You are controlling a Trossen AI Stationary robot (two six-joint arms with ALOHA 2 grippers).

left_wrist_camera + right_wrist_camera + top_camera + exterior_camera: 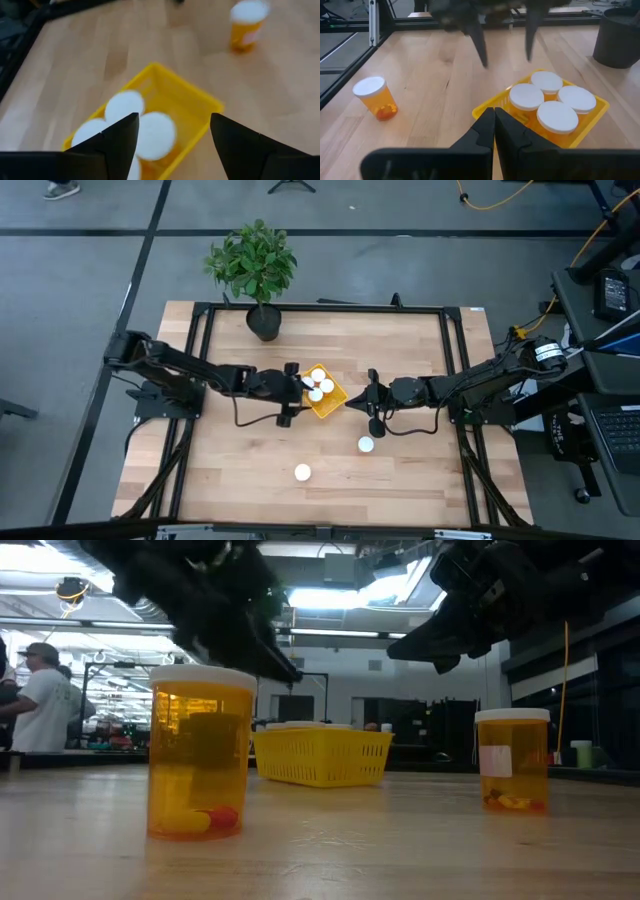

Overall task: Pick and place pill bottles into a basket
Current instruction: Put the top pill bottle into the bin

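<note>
Overhead, left claw (303, 383) agape and empty above basket (333, 402), partly hiding capped bottles (318, 386); right claw (372, 392) shut.

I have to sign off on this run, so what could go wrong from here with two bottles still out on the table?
1. The basket already holds four capped bottles packed close; another may not fit flat and could tip out.
2. The open left gripper hangs right over the basket; a careless move could nudge it.
3. The shut right gripper sits near one loose bottle and might knock it over.
</note>
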